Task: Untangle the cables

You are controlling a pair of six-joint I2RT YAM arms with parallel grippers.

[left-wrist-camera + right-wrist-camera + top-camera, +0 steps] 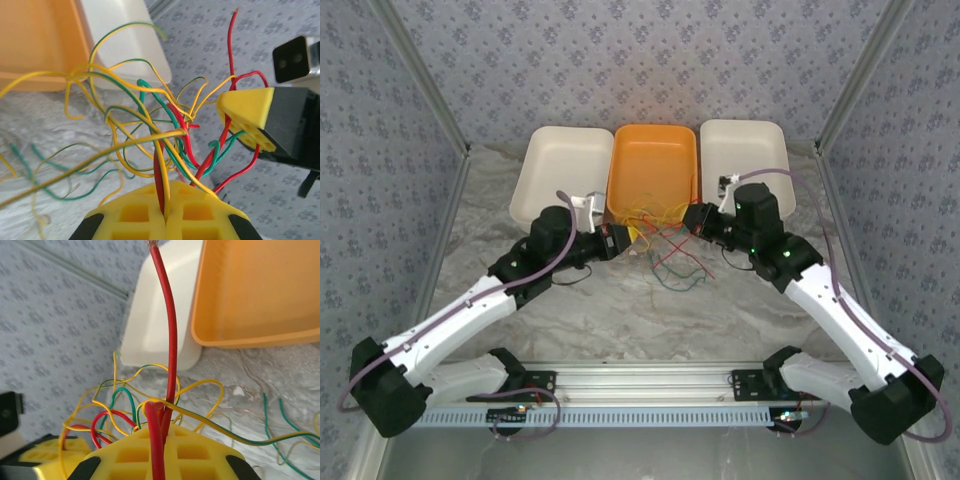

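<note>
Between the two arms, just off the near rim of the orange tray (655, 150), the cables (660, 240) are gathered in one knot of green, red and yellow strands. The knot's long axis runs left to right, from the left fingers (135, 215) across to the right fingers (125, 455). Loose green and red ends trail from it toward the arms' bases and hang above the table (620, 320). The left fingers are pressed together on a red and a yellow strand, which rise straight out from between them into the knot. The right fingers are likewise clamped together, on red wire. One red strand stands almost straight away from them, its cut end pointing toward a white tray (150, 325) beside the orange one.
</note>
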